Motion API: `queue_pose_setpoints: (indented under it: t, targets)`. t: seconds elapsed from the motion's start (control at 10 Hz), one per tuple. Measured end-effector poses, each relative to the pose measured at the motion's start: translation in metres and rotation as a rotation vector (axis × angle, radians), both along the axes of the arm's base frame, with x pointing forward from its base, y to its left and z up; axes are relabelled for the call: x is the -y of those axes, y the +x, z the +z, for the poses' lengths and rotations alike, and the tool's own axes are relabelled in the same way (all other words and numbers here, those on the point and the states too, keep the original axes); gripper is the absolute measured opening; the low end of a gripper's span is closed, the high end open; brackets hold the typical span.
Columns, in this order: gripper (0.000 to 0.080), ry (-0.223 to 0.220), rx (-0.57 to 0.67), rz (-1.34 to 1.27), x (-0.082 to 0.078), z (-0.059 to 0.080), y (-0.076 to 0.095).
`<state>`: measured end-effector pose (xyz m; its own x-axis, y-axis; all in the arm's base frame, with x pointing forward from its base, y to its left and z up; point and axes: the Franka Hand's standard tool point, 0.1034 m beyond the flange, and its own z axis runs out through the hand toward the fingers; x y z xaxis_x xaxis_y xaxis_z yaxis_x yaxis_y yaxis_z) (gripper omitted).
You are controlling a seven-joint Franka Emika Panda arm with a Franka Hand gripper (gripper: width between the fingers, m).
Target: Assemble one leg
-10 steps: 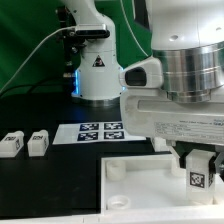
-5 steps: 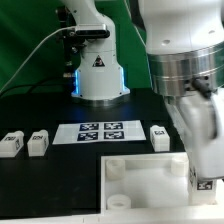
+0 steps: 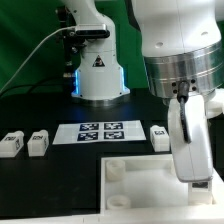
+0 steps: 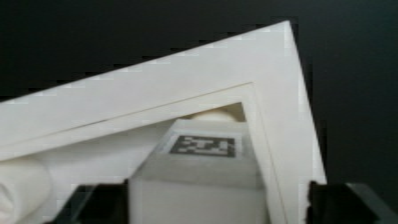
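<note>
My gripper (image 3: 197, 176) hangs over the right end of the large white tray-like piece (image 3: 140, 176), in the exterior view's lower right. In the wrist view my gripper (image 4: 217, 212) is open around the leg (image 4: 201, 170), a white block with a square tag, upright between its dark fingers (image 4: 100, 208) inside a corner of that piece (image 4: 178, 75). In the exterior view this leg is almost wholly hidden behind my gripper. Three more legs lie loose on the table: two at the exterior view's left (image 3: 10, 143) (image 3: 38, 142) and one right of the marker board (image 3: 160, 137).
The marker board (image 3: 100, 131) lies flat on the black table behind the tray-like piece. The arm's white base (image 3: 98, 70) stands at the back, with a cable running off to the exterior view's left.
My gripper has turned about its axis and shifted slightly. Its broad face has swung away, uncovering the loose leg beside the marker board.
</note>
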<state>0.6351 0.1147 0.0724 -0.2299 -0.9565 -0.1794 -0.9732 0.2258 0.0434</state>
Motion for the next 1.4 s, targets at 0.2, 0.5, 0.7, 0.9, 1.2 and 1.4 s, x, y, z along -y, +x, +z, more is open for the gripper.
queue_pose_setpoints:
  t: [0.2,0.5,0.7,0.9,1.2,1.4]
  targets:
    - [0.0632,-0.005,0.035,0.142,-0.0023,-0.0012,-0.0012]
    - [0.0649,-0.015,0.145,0.728,-0.0048,0.0032,-0.0042]
    - [0.0649,-0.015,0.175,0.925,-0.0038,-0.0008,-0.0068]
    - [0.0649,-0.034,0.201,1.18,-0.0011,-0.0024,-0.0068]
    - [0.0626,-0.05,0.194,1.234,0.0001,-0.0044,-0.0063]
    - [0.0284,-0.045,0.166,1.025,-0.0018,-0.0046,-0.0065]
